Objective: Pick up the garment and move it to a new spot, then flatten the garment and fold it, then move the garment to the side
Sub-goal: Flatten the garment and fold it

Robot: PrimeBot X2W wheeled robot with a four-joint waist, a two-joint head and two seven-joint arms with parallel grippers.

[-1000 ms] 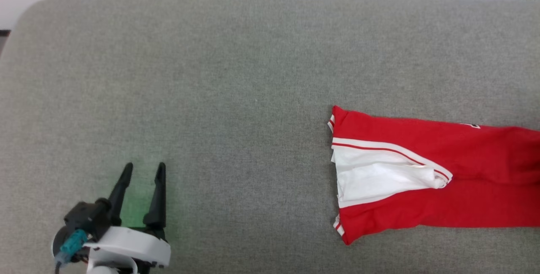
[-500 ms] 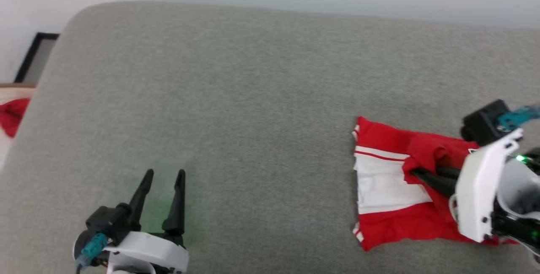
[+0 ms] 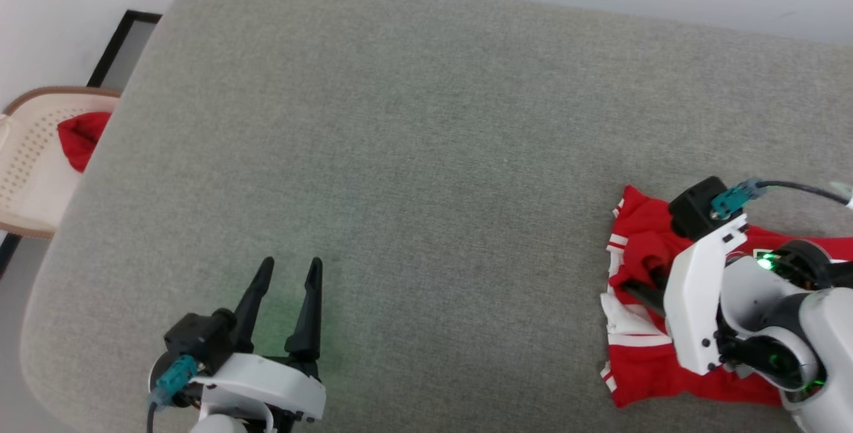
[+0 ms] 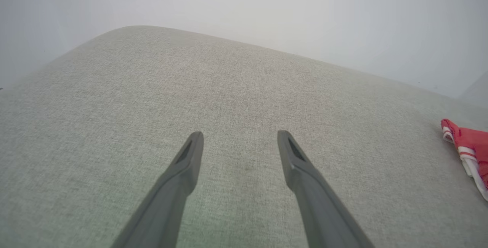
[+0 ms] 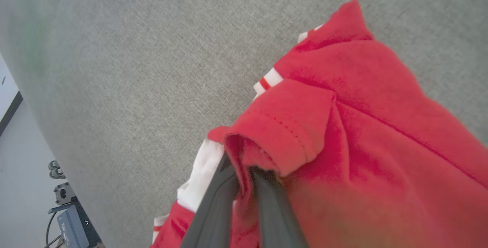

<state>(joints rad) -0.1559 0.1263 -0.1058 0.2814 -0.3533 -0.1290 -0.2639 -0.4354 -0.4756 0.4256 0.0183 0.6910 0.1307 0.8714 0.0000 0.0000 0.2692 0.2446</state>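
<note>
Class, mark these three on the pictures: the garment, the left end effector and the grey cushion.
garment point(image 5: 362, 126): right wrist view, red body fabric.
left end effector point(image 3: 290, 263): head view, midway between its open fingertips.
grey cushion point(image 3: 433, 153): head view, bare middle of its top.

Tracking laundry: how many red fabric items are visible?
2: the garment at the right, held by the right gripper; a red cloth in the cream basket, far left. Others may be hidden.

The garment point(image 3: 640, 380) lies at the cushion's point(image 3: 413, 153) right front, with the right gripper point(image 5: 244, 166) on it. The left gripper point(image 3: 290, 263) is well apart, at the front left. Beside the cushion's left edge, a chair point(image 3: 33, 173) holds a cloth point(image 3: 80, 136).
</note>
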